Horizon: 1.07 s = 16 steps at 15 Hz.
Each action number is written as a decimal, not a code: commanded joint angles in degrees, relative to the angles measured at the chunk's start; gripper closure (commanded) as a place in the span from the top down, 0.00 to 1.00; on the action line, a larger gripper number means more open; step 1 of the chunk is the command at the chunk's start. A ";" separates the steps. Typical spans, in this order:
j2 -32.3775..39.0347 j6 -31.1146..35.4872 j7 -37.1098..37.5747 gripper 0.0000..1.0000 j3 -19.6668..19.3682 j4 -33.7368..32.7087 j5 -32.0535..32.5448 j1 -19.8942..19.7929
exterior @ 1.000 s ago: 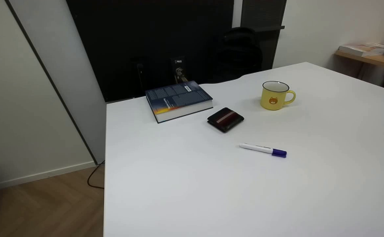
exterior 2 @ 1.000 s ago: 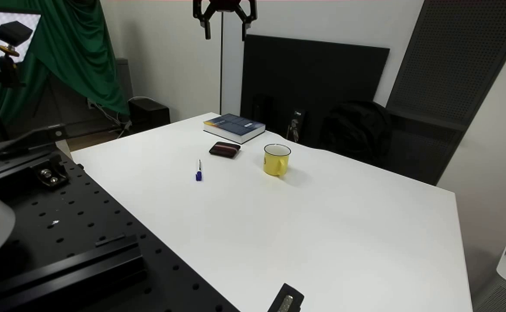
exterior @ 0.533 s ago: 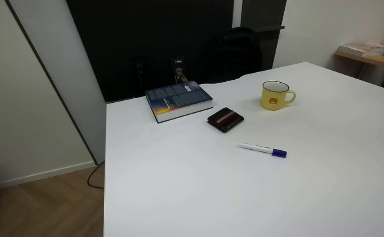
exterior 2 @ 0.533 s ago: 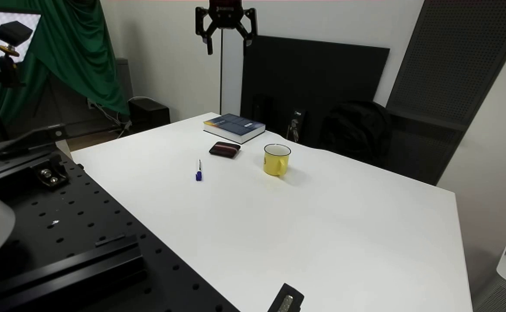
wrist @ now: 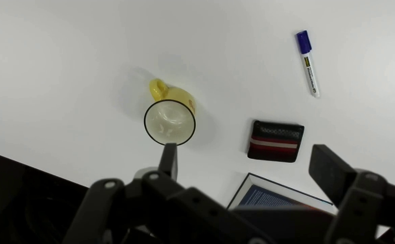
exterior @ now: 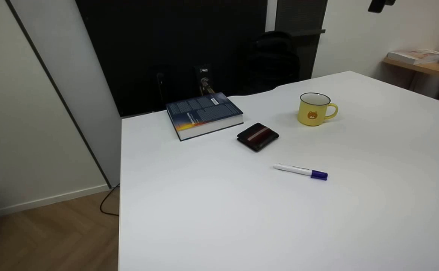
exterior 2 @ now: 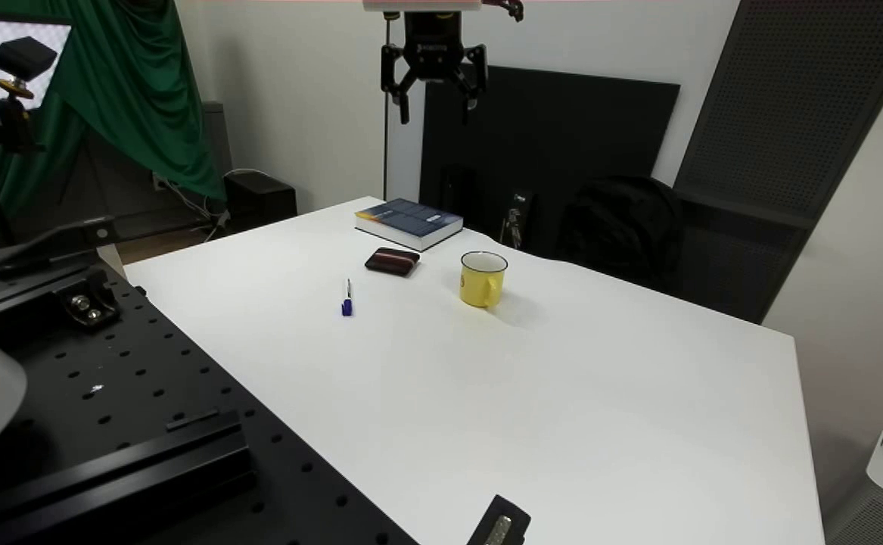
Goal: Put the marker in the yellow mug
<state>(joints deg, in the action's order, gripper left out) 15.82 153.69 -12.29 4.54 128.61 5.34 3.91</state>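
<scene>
all three views look down on the table (exterior 2: 600,409), wrist view steepest.

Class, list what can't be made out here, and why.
Wrist view: much of the book, behind the gripper.
Both exterior views: the inside bottom of the mug, behind its near wall.
An exterior view: the lettering on the marker, too small.
An exterior view: the arm above the gripper, cut off by the top edge.
</scene>
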 commanded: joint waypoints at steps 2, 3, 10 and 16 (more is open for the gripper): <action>4.50 1.35 -3.58 1.00 1.49 -2.49 -3.48 -3.13; 5.44 1.43 -4.18 1.00 1.64 -2.83 -3.90 -3.61; 13.76 -0.18 -12.17 1.00 6.81 -6.81 -10.76 -9.51; 20.23 -0.47 -14.85 1.00 8.38 -9.13 -9.51 -10.76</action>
<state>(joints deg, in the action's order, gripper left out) 33.06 154.33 -25.81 11.94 122.10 -4.76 -5.98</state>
